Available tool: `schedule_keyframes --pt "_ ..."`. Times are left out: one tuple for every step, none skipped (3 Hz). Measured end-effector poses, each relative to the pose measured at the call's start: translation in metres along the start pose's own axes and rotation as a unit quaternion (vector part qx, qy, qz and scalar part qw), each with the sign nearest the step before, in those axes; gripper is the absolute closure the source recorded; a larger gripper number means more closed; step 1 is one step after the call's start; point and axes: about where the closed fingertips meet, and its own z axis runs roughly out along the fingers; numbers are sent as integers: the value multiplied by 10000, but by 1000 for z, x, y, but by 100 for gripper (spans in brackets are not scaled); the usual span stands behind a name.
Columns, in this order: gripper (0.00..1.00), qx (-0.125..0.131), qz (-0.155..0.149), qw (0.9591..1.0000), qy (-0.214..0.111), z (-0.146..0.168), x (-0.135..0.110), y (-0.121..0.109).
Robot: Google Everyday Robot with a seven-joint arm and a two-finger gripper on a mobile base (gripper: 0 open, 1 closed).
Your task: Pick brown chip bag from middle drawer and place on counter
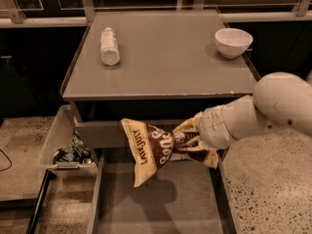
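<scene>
The brown chip bag [155, 147], dark brown with cream-yellow ends and "Late July" lettering, hangs in the air above the open middle drawer [161, 204], in front of the drawer front above it. My gripper [191, 141] is shut on the bag's pinched middle; the white arm comes in from the right. The bag's left end droops down toward the drawer floor without touching it. The counter [165, 57] lies behind and above the bag.
A white plastic bottle [109, 46] lies on the counter's left side. A white bowl [233, 42] stands at its right back. A bin of cans and wrappers [67, 150] sits left of the drawers. Speckled floor lies to the right.
</scene>
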Motion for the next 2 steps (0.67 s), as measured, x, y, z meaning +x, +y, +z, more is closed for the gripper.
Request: schedule_keyframes --pt "100 500 76 9986 182 -63 -8 -35" --pt "100 729 62 9970 239 -86 -11 -53"
